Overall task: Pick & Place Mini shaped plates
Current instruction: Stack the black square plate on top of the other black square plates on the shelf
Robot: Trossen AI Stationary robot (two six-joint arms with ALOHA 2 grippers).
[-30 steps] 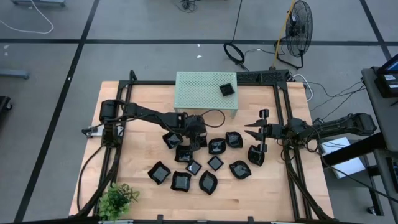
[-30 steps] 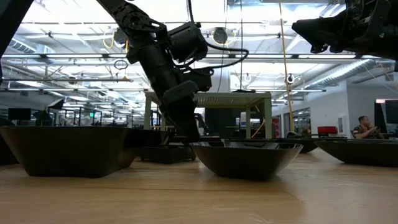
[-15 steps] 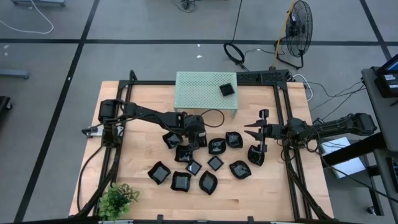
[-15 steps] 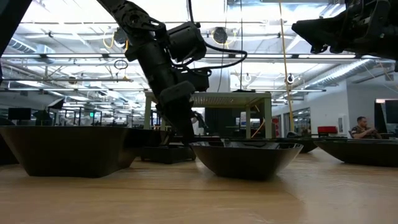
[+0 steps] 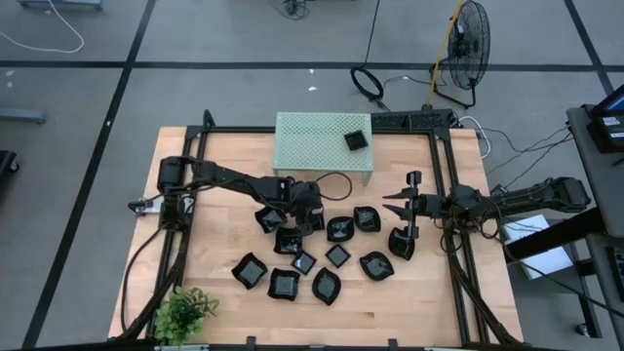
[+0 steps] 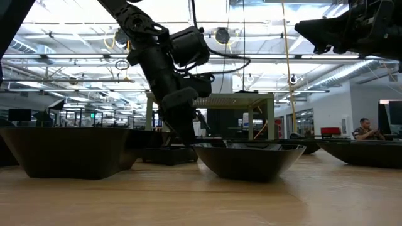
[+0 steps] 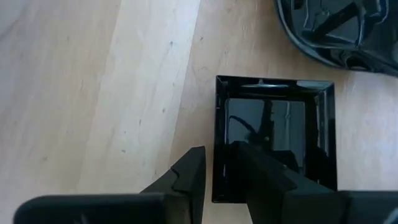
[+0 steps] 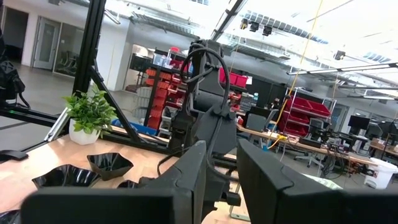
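Observation:
Several small glossy black plates lie on the wooden table point(image 5: 214, 195), in a cluster around its middle. My left gripper point(image 5: 290, 237) points down over a square plate point(image 7: 273, 137). It is open by a narrow gap, with one finger point(image 7: 189, 174) outside the plate's side wall and the other point(image 7: 261, 174) inside. Whether either finger touches the wall, I cannot tell. My right gripper point(image 5: 402, 207) hangs high at the table's right, slightly open and empty; it also shows in the right wrist view point(image 8: 221, 180). A dark plate point(image 5: 401, 244) lies beneath it. One square plate point(image 5: 356, 140) rests on the pale green stand point(image 5: 312, 146).
The pale green perforated stand is at the table's far middle. A small potted plant point(image 5: 185, 310) stands at the near left corner. A black frame point(image 5: 444, 185) runs along the table's edges. Bare wood lies at the left and along the near edge point(image 5: 390, 312).

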